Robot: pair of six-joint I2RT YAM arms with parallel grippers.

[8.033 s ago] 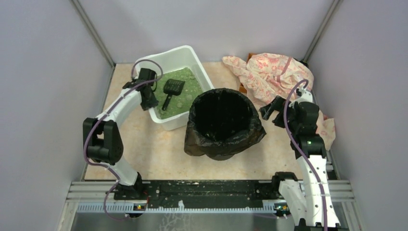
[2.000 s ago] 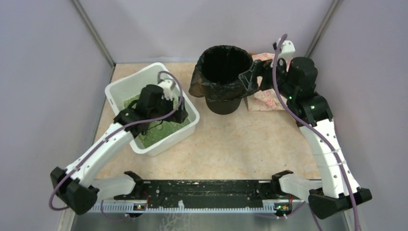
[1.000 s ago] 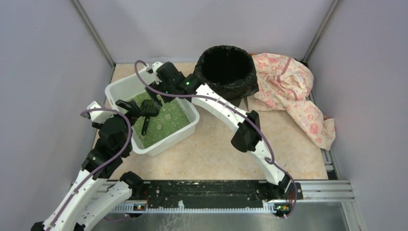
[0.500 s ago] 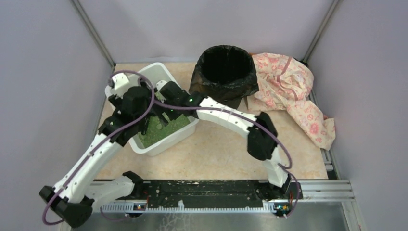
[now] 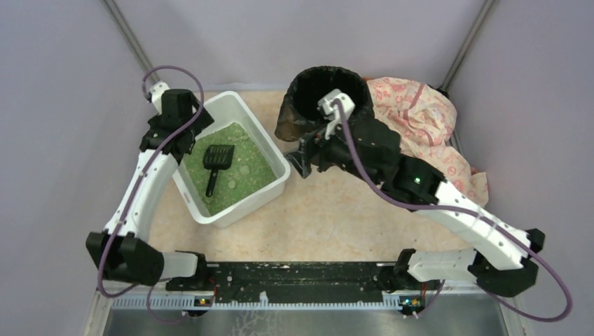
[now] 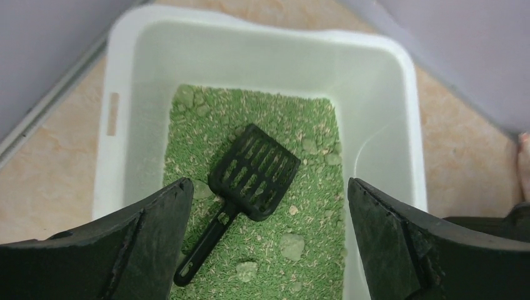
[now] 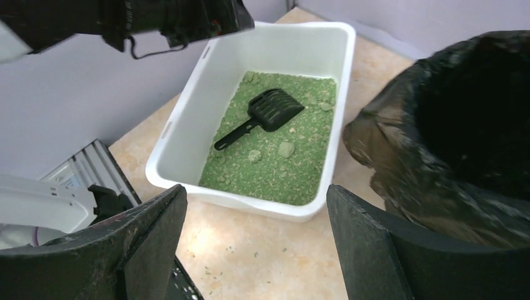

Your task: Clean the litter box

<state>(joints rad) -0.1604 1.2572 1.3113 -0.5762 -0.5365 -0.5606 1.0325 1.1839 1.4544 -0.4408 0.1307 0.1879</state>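
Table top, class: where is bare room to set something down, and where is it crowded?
Bare: the table between the litter box, the near rail and the right arm. Crowded: the far right corner, where bin and floral cloth sit together.

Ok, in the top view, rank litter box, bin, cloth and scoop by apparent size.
1. litter box
2. cloth and bin, unranked since the right arm partly hides both
3. scoop, smallest
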